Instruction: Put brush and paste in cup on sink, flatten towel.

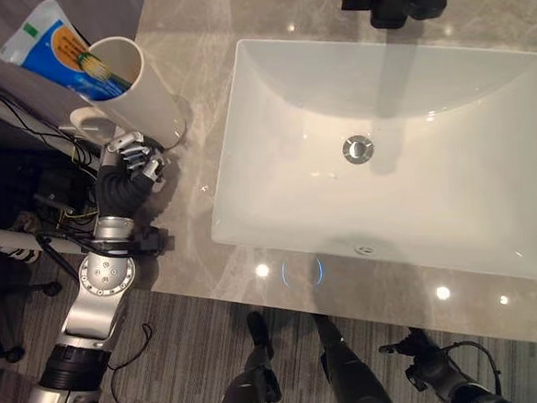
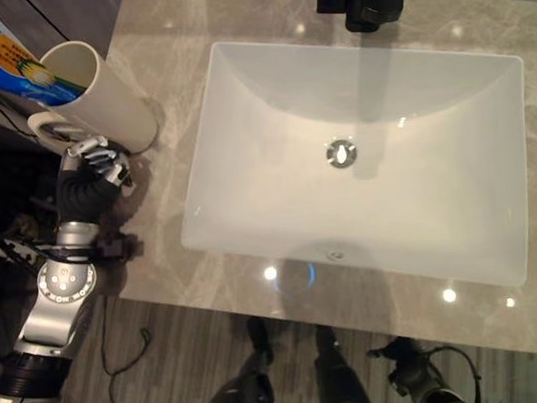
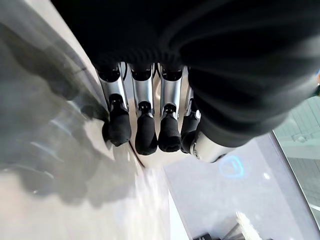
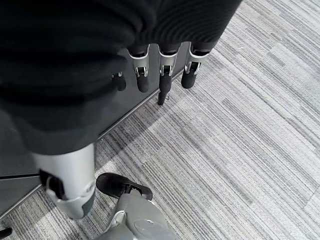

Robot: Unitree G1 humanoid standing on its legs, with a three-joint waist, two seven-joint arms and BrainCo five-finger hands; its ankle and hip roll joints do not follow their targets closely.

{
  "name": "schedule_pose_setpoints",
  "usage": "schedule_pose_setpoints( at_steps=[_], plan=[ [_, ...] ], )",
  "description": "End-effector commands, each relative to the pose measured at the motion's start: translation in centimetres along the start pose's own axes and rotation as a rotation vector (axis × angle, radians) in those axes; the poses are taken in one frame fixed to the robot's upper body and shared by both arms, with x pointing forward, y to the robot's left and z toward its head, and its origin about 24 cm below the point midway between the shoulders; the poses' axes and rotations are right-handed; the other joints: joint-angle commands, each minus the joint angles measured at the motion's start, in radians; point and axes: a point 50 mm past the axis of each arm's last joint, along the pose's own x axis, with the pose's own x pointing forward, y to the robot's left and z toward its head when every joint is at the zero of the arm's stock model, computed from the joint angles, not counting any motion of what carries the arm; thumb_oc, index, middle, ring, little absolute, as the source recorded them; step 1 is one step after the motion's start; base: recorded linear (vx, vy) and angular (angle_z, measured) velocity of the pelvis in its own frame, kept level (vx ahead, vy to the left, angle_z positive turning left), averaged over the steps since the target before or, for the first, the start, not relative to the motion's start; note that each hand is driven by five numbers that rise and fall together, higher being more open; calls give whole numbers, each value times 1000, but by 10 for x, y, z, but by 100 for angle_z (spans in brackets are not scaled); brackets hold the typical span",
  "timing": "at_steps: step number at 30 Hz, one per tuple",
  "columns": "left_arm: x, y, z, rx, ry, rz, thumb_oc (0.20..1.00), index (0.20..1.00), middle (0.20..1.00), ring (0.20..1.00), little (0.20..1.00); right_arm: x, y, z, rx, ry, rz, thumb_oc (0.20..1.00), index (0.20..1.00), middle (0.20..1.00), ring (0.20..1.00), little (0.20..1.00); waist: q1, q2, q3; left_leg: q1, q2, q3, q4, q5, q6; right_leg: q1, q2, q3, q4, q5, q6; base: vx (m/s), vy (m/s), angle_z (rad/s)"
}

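The left hand (image 1: 137,161) rests on the grey marble counter (image 1: 198,252), fingers curled against the base of the tall cream plastic cup (image 1: 141,89) just beyond them. A blue-and-white toothpaste tube (image 1: 55,46) stands in that cup. The right hand (image 4: 160,70) hangs relaxed, fingers loosely straight, above striped grey carpet (image 4: 240,150).

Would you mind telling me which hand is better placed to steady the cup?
The left hand: it sits right beside the cup on the counter, while the right hand hangs over the floor.
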Motion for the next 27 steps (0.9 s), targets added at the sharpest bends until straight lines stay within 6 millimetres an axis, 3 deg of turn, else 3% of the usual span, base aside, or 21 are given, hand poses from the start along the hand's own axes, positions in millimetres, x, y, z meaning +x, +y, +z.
schedule_pose_setpoints(
  at_steps=[1, 10, 17, 27],
  plan=[
    [13, 11, 17, 67, -108, 19, 200, 200, 200, 200, 200, -5, 6, -12, -22, 29, 7, 1000, 1000, 1000, 1000, 1000, -4, -45, -37, 55, 63, -35, 6, 0, -84, -14, -96, -4, 0, 0, 92, 0, 0, 0],
    [45, 13, 34, 223, -202, 8, 200, 200, 200, 200, 200, -5, 1, -16, -29, 31, -10, 1000, 1000, 1000, 1000, 1000, -21, -44, -46, 55, 60, -33, 6, -2, -85, -20, -99, 3, 0, 0, 92, 2, 4, 0],
    [63, 18, 30, 269, -178, 39, 200, 200, 200, 200, 200, -4, 1, -15, -55, 28, -5, 1000, 1000, 1000, 1000, 1000, -30, -43, -46, 47, 55, -33, 6, -1, -82, -28, -103, 5, 0, 7, 95, 0, 0, 0],
    [73, 22, 15, 313, -99, 69, 200, 200, 200, 200, 200, -3, 2, -9, -67, 8, -2, 1000, 1000, 1000, 1000, 1000, -38, -47, -48, 41, 58, -28, 6, 5, -84, -35, -101, 7, 0, 9, 92, 0, 0, 0]
  ],
)
